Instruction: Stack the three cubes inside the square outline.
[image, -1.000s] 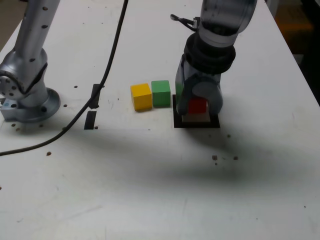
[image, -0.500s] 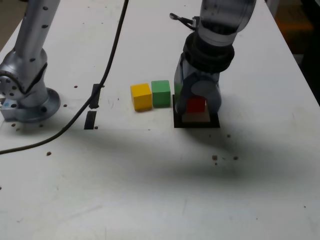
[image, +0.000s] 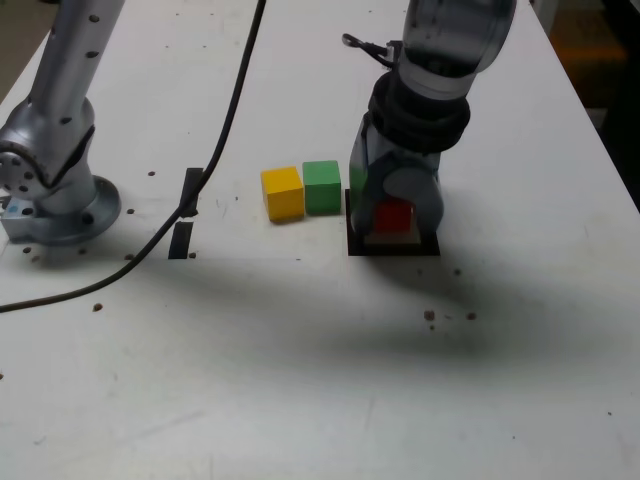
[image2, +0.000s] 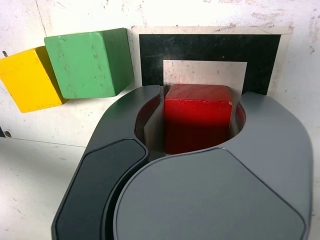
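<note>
Red, the cube sits between the two dark jaws of the gripper, over the white centre of the square outline; in the wrist view one jaw touches a side of the cube, while a thin gap shows at the other, so whether the cube is truly clamped I cannot tell; whether it rests on the surface or is held just above it is also unclear. The cube's faces run roughly square with the frame's edges; being a cube, it has no long axis to speak of.

Just beside the frame, on the exterior view's left, stands the green cube, and the yellow cube stands just beside that, slightly turned; both lie on the white tabletop, in a row towards its far half. The green cube is close to the gripper's nearer jaw but apart from it.

Further towards the exterior view's left edge lie two short black strips, a black cable crossing them, and the arm's silver base; dark specks dot the tabletop.
</note>
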